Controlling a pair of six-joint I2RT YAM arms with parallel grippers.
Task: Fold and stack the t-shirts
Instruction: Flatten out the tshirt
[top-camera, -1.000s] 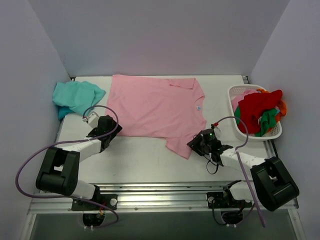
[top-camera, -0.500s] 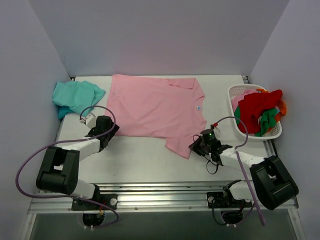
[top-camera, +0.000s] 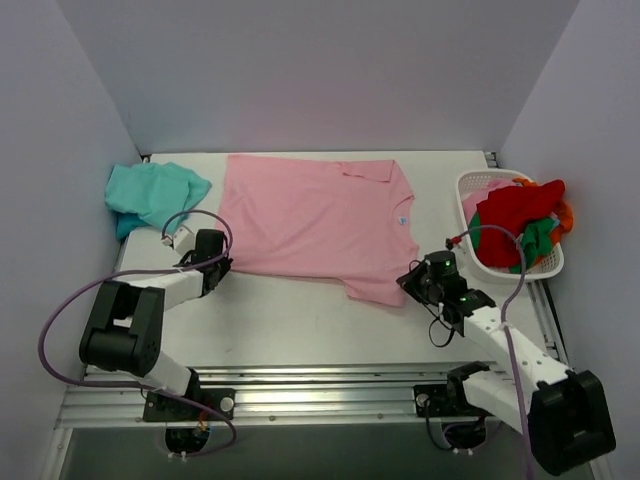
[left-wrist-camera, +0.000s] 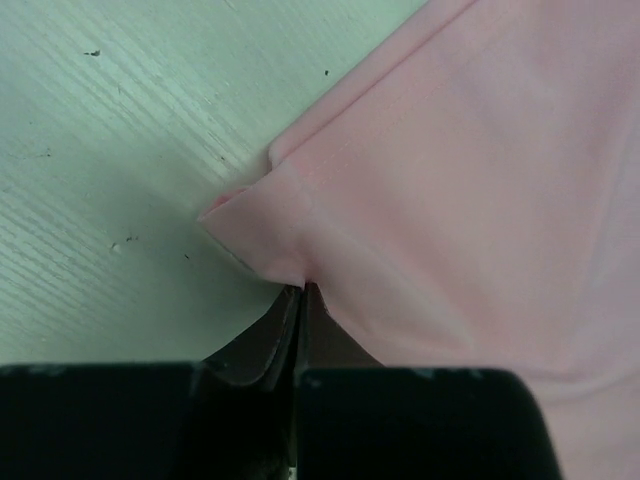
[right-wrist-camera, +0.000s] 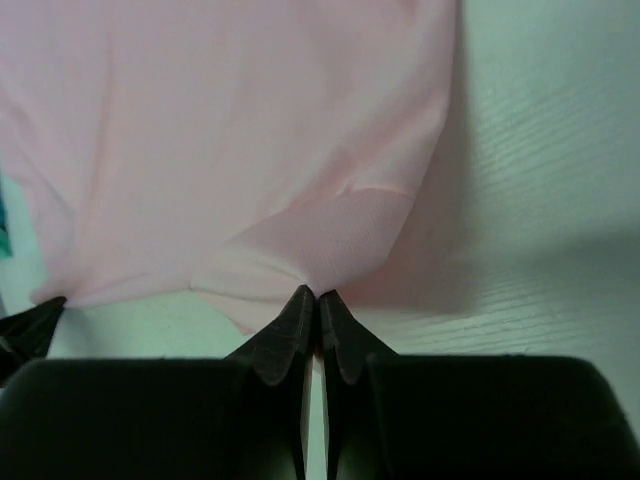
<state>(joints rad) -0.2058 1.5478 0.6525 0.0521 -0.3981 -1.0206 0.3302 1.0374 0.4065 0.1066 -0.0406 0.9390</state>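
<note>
Left gripper (top-camera: 219, 262) and right gripper (top-camera: 410, 283) have pinched shut on the pink t-shirt (top-camera: 310, 215), stretching it rightward. It lies lengthwise left-to-right, collar toward the basket (top-camera: 467, 184).

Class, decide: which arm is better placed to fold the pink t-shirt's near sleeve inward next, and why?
Probably right. The right gripper is shut on the pink t-shirt at that sleeve; the left gripper pinches the hem corner at the opposite end.
</note>
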